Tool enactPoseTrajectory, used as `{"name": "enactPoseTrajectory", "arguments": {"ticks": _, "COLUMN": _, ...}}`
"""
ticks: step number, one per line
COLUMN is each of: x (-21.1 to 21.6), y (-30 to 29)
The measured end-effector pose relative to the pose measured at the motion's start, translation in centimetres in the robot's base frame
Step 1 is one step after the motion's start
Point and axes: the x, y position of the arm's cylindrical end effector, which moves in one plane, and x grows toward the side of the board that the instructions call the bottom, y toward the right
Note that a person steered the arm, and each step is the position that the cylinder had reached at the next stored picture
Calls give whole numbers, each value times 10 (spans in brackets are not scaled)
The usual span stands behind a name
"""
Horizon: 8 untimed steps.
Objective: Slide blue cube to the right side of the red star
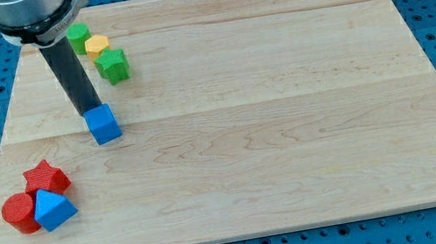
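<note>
The blue cube (103, 123) sits on the wooden board (270, 113) at the view's left, above the middle. My tip (90, 110) stands right at the cube's upper left edge, touching or nearly touching it. The red star (45, 178) lies lower left, well below the cube. A red cylinder (18, 213) and a second blue block with slanted faces (54, 209) crowd against the star's lower side.
Near the view's top left are a green cylinder (78, 35), a yellow hexagon block (97, 45) and a green star (112, 64), clustered just right of the rod. The board's left edge runs close to the red blocks.
</note>
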Motion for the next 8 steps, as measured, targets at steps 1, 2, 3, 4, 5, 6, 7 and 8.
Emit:
{"name": "enactPoseTrajectory", "arguments": {"ticks": 1, "x": 4, "y": 12}}
{"name": "enactPoseTrajectory", "arguments": {"ticks": 2, "x": 1, "y": 18}}
{"name": "enactPoseTrajectory", "arguments": {"ticks": 3, "x": 16, "y": 26}}
{"name": "enactPoseTrajectory", "arguments": {"ticks": 4, "x": 42, "y": 29}}
{"name": "enactPoseTrajectory", "arguments": {"ticks": 5, "x": 58, "y": 35}}
{"name": "enactPoseTrajectory", "arguments": {"ticks": 6, "x": 66, "y": 46}}
{"name": "enactPoseTrajectory", "arguments": {"ticks": 7, "x": 79, "y": 53}}
{"name": "enactPoseTrajectory", "arguments": {"ticks": 8, "x": 82, "y": 55}}
